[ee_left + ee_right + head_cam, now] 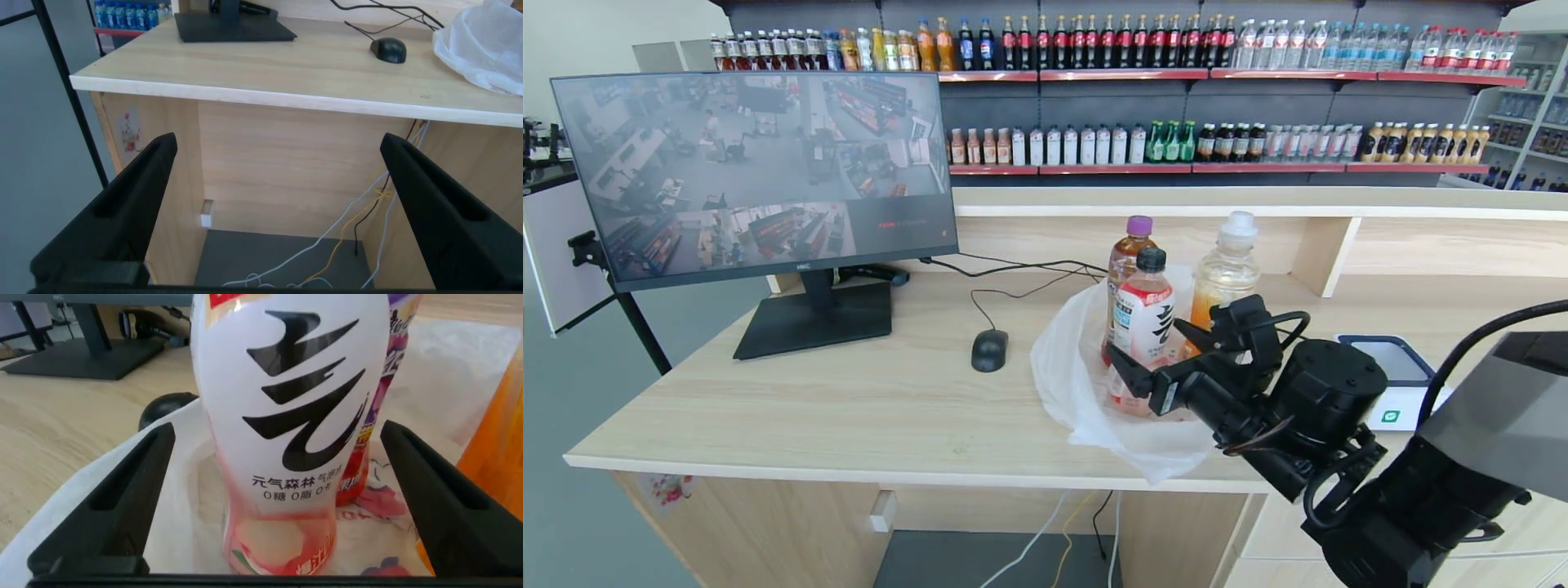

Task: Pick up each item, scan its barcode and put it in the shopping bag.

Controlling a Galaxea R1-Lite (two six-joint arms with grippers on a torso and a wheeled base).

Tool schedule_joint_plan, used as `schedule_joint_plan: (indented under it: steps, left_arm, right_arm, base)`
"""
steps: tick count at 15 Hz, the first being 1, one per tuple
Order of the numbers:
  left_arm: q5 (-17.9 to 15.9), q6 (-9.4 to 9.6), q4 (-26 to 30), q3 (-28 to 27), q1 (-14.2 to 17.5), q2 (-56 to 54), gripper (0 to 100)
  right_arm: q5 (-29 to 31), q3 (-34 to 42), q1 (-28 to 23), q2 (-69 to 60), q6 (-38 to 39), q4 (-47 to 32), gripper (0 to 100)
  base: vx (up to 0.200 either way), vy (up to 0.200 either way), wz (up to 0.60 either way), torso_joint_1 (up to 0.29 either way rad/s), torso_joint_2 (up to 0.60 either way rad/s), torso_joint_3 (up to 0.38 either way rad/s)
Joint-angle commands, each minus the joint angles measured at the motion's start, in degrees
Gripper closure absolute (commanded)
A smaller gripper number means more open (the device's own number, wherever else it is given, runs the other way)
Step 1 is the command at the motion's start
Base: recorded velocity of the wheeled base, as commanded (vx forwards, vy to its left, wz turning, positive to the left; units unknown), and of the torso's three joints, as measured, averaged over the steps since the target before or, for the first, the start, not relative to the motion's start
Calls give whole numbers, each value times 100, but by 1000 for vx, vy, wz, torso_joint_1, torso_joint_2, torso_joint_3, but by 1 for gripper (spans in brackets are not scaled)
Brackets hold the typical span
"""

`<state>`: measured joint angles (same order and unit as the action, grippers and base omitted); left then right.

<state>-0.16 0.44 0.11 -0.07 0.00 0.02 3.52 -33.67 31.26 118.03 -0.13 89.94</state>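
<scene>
A shop counter (849,392) with a white plastic bag (1062,367) spread open on it. The right gripper (1145,339) has its jaws wide apart, one on each side of the lower body of a black-capped bottle (1142,306) with a white label. The right wrist view shows a gap between each jaw and the bottle, so nothing is held.

Just beyond that bottle, past the jaws, stands a purple-capped bottle (1125,257), close enough that the two may touch. A white-capped bottle (1225,273) of orange drink stands just outside one jaw. All three are upright on the bag, whose thin film lies under the jaws and bunches around the bottles. The scanner (1392,363) sits back beside the gripper's wrist, well outside the jaws.

The left gripper (278,143) hangs low in front of the counter's edge, jaws wide and holding nothing.

All three bottles already stand on the bag, so the task looks far along. The open jaws fit either a fresh release or a coming grasp; which one cannot be told, nor whether this bottle has been scanned.
</scene>
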Motion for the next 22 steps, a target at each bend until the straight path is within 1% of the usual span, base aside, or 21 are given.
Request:
schedule_joint_plan:
  steps: [1, 3, 5, 6, 7, 9, 10, 11, 12, 13, 14, 16, 17, 19, 22]
  left_arm:
    - [-2, 9, -2, -1, 0, -2, 0]
    - [-2, 0, -2, -1, 0, -2, 0]
    - [-2, 0, -2, 7, 0, -2, 0]
    - [-2, 0, -2, -1, 0, -2, 0]
    - [-2, 0, 7, -1, 0, -2, 0]
    - [-2, 0, -2, -1, 0, -2, 0]
    - [-2, 0, -2, -1, 0, -2, 0]
    - [-2, 0, 7, 7, 0, -2, 0]
    - [-2, 0, -2, 7, 0, -2, 0]
    - [-2, 0, 7, -1, 0, -2, 0]
    - [-2, 26, 7, -1, 0, -2, 0]
    - [-2, 18, -2, -1, 0, -2, 0]
    - [-2, 18, 7, -1, 0, -2, 0]
    - [-2, 9, -2, -1, 0, -2, 0]
    - [-2, 9, -2, -1, 0, -2, 0]
  right_arm:
    - [-1, 449, 3, -764, -22, 6, 0]
    - [-1, 897, 3, -1485, -31, 6, 0]
    - [-1, 1706, -76, -2355, -83, 6, 0]
    - [-1, 1908, -120, -2574, -110, 6, 0]
    - [-1, 2541, -304, -3445, -118, 6, 0]
    - [-18, 3358, -621, -4824, -101, 6, 0]
    - [-10, 3358, -832, -5413, -74, -381, 0]
    - [-36, 3367, -884, -5967, -83, -1031, 0]
    - [-53, 3367, -884, -6547, -127, -1910, 0]
    - [-53, 3367, -884, -6600, -127, -1963, 0]
    - [-62, 3235, -884, -7804, -224, -3923, 0]
    - [-45, 2901, -876, -8779, -250, -5760, 0]
    - [-53, 2945, -876, -9237, -250, -6445, 0]
    - [-53, 3015, -867, -9887, -312, -7439, 0]
    - [-62, 3358, -867, -10537, -452, -7975, 0]
  base:
    - [0, 0, 0, 0, 0, 0]
    - [0, 0, 0, 0, 0, 0]
    - [0, 0, 0, 0, 0, 0]
    - [0, 0, 0, 0, 0, 0]
    - [0, 0, 0, 0, 0, 0]
    - [0, 0, 0, 0, 0, 0]
    - [0, 0, 0, 0, 0, 0]
    - [0, 0, 0, 0, 0, 0]
    - [0, 0, 0, 0, 0, 0]
    - [0, 0, 0, 0, 0, 0]
    - [0, 0, 0, 0, 0, 0]
    - [0, 0, 0, 0, 0, 0]
    - [0, 0, 0, 0, 0, 0]
    - [0, 0, 0, 0, 0, 0]
    - [0, 0, 0, 0, 0, 0]
